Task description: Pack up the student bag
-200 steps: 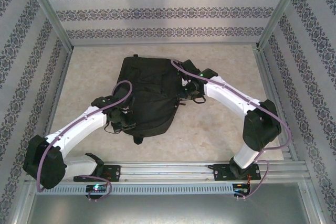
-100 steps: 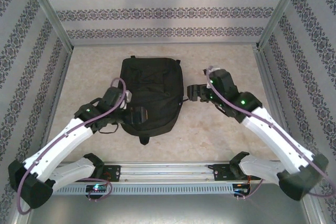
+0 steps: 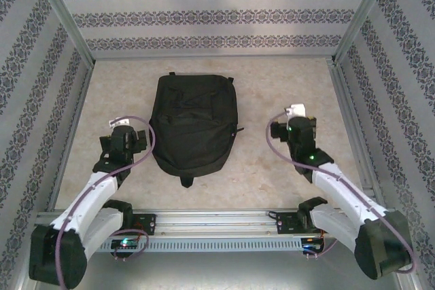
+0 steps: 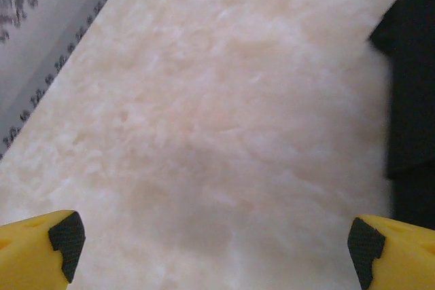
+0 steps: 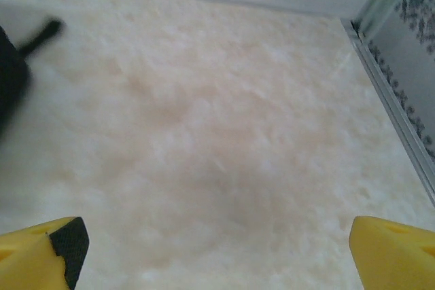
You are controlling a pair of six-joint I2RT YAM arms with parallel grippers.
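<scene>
Well, my left pincer (image 4: 216, 241) and right pincer (image 5: 216, 242) gape wide, empty; the bag (image 3: 194, 123), centre frame, looks soft, floppy (I'd pinch its edge).

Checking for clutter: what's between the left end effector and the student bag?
Nothing but bare beige table lies between the left end effector and the student bag, as the top external and left wrist views show.

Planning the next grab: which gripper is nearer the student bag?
Left. The left gripper hangs open just off the student bag on its left side; the right gripper stands open farther off its right side.
</scene>
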